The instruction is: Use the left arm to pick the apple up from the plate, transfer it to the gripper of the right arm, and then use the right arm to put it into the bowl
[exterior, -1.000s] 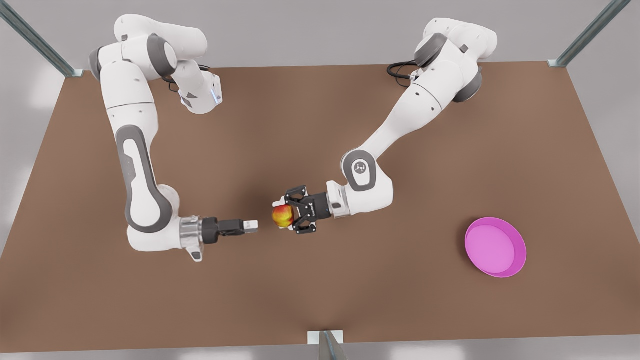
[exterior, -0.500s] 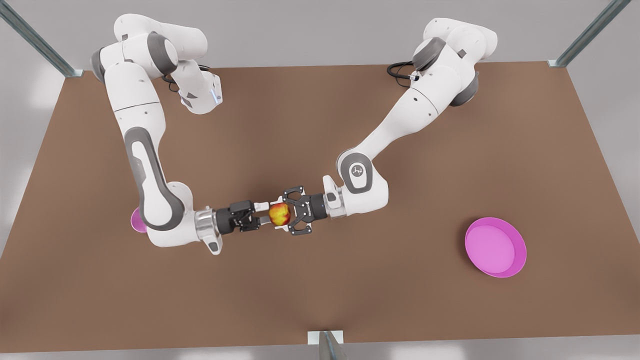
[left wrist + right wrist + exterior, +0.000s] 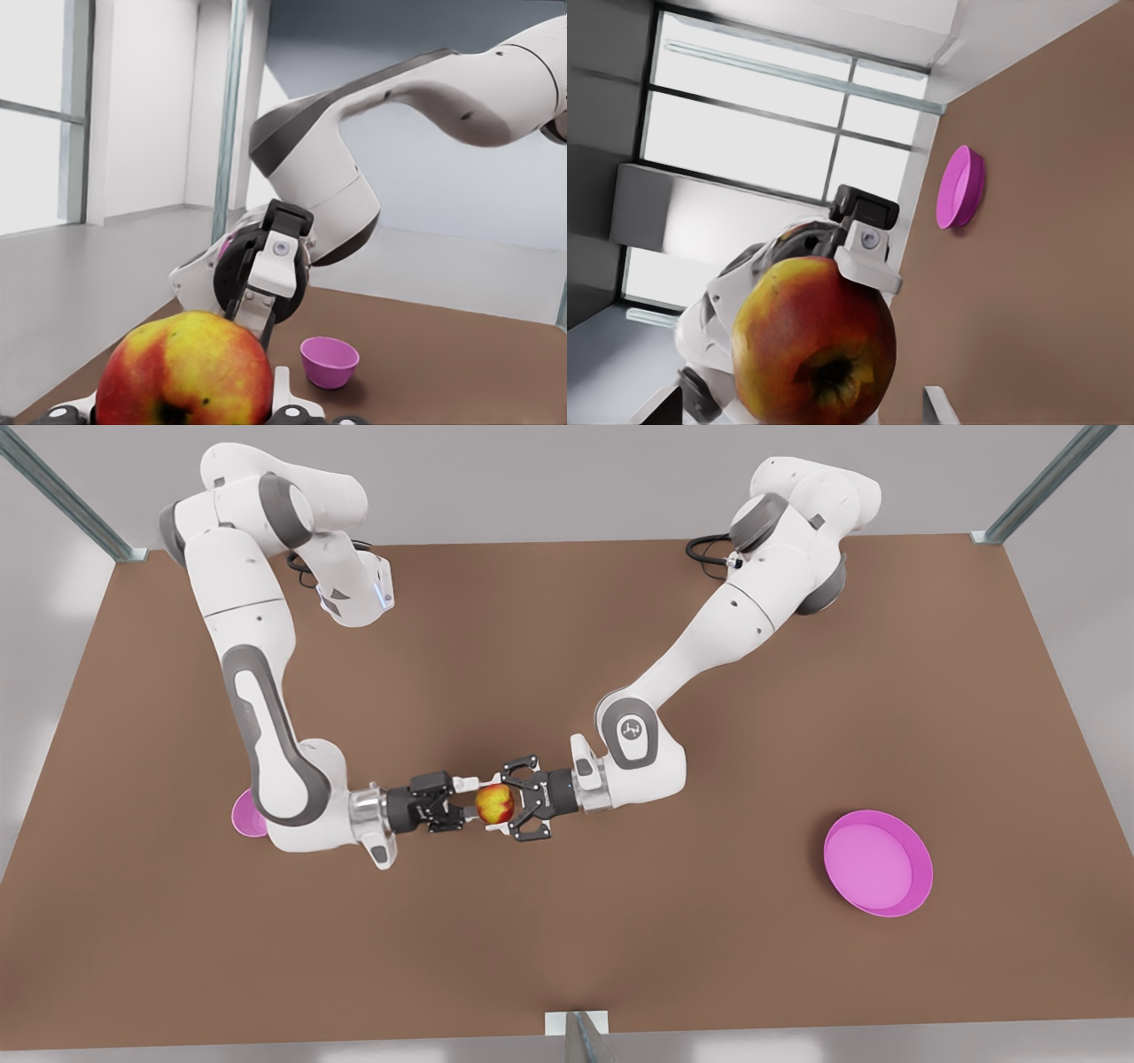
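Between both claws, apple [image 3: 494, 804]

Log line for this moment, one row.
phase: handover above table | left gripper: shut on apple | right gripper: open, fingers flanking apple | plate: empty | bowl: no apple

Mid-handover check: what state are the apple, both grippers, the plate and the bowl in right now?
apple: off the table, held between both grippers
left gripper: shut on the apple, at the front view's right
right gripper: fingers open and apparently either side of the apple
plate: empty, flat on the table
bowl: upright, empty
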{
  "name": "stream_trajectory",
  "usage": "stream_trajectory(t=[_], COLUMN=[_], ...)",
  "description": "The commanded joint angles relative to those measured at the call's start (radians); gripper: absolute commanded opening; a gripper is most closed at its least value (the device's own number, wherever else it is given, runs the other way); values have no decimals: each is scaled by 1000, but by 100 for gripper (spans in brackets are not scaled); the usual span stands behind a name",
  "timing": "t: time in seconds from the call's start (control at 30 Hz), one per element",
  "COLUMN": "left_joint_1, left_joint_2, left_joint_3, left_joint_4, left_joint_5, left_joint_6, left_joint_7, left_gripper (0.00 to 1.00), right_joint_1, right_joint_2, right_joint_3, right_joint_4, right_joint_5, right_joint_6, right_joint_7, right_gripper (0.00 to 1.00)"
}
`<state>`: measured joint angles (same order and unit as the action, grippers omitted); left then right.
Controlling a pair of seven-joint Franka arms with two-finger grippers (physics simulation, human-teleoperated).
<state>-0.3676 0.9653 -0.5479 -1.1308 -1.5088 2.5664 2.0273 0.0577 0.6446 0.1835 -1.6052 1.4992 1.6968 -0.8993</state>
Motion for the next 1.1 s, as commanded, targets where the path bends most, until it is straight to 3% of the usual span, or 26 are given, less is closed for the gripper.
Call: stream_trajectory(t=[0.0, 1.07], left_joint_1=[-1, -2], left_joint_2=[0, 7], left_joint_3=[-1, -1], left_joint_4=[0, 0], left_joint_5=[6, 6], left_joint_6=[-9, -9], left_joint_7=[131, 134], left_gripper=[66, 66], right_joint_1=[1, 42], right_joint_2=[-3, 35], right_joint_3=[1, 1], right_joint_4=[-2, 42], right_joint_5=[4, 44], right_joint_6=[0, 83], right_joint_7=[-61, -24], right_gripper=[100, 100])
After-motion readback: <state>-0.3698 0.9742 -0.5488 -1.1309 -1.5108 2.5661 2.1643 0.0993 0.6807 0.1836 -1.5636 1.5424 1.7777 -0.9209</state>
